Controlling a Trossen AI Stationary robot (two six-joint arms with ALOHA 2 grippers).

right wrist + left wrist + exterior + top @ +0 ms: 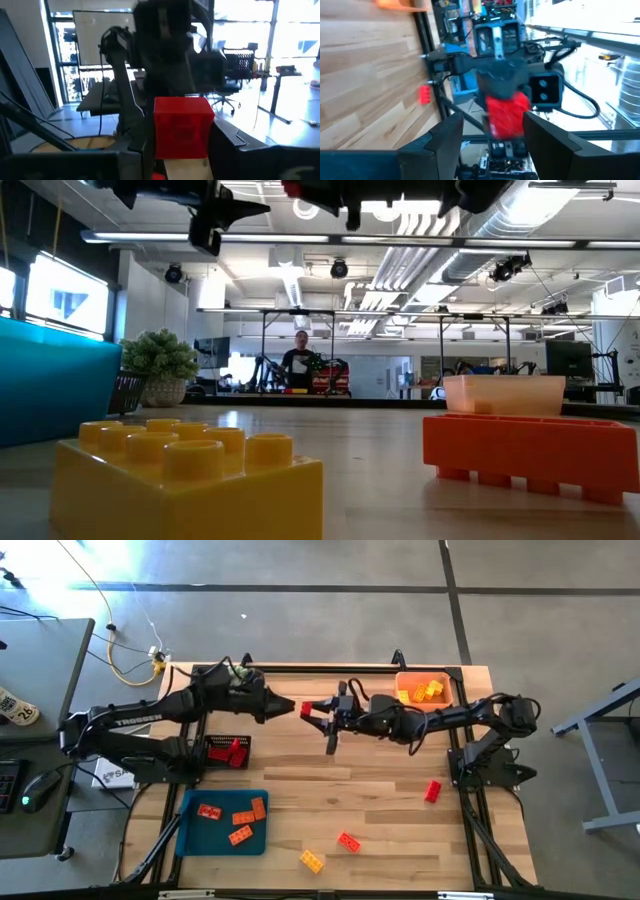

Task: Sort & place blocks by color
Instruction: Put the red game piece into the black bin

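Observation:
High above the middle of the table, a red block (306,710) (182,127) sits between the fingers of my right gripper (318,712), which reaches in level from the right. My left gripper (290,708) (494,121) faces it from the left and is open. Its two fingers stop just short of that block (506,116). Loose blocks lie flat on the table: a red one (432,790), an orange-red one (348,841) (530,455) and a yellow one (312,860) (190,480). My right gripper pinches the red block by two opposite sides (160,135) between its two fingers. The fingers come level from the table's right side. The block is lifted clear of the table and sticks out past the fingertips toward the left gripper.
An orange bin (446,683) at the back right holds yellow blocks. A blue tray (190,840) at the front left holds several orange-red blocks. A black basket (211,743) by the left arm holds red blocks. A green plant ball (160,360) stands at the far left.

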